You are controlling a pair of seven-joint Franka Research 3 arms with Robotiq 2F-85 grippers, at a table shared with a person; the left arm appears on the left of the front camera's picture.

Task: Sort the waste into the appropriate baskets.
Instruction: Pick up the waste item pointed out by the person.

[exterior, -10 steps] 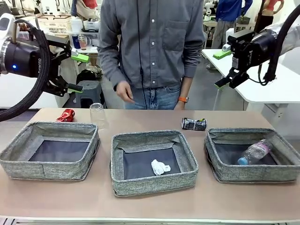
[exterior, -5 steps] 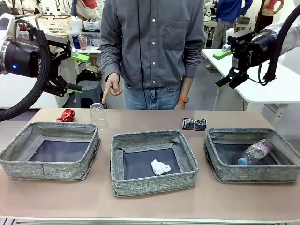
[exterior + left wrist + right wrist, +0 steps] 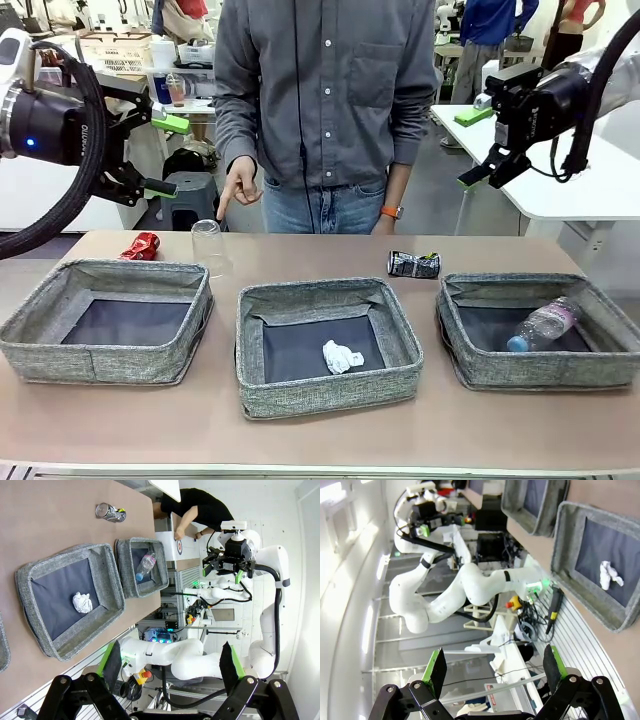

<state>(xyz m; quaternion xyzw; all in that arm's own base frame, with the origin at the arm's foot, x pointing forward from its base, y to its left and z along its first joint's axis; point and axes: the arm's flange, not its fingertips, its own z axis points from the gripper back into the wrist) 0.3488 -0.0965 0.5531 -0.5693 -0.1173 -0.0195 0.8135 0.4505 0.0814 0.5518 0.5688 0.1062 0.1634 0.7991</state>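
Three grey baskets are sitting in a row along the near part of the desk (image 3: 200, 425). The left basket (image 3: 90, 360) is lying below the robot's left hand (image 3: 166, 155). The middle basket (image 3: 330, 395), between the two robot hands, is holding a crumpled white tissue (image 3: 342, 356). The right basket (image 3: 540, 370), below the robot's right hand (image 3: 472, 148), is holding a clear bottle (image 3: 543, 326) lying on its side. Just beyond the baskets, a crushed red can (image 3: 142, 245) is lying under the left hand, with a clear cup (image 3: 207, 245) standing beside it toward the middle. A crushed dark-silver can (image 3: 414, 264) is lying below the right hand, toward the middle. The person's hand (image 3: 240, 188) is pointing one finger down at the cup. Both robot hands are hanging high over the desk, fingers spread wide and gripping nothing.
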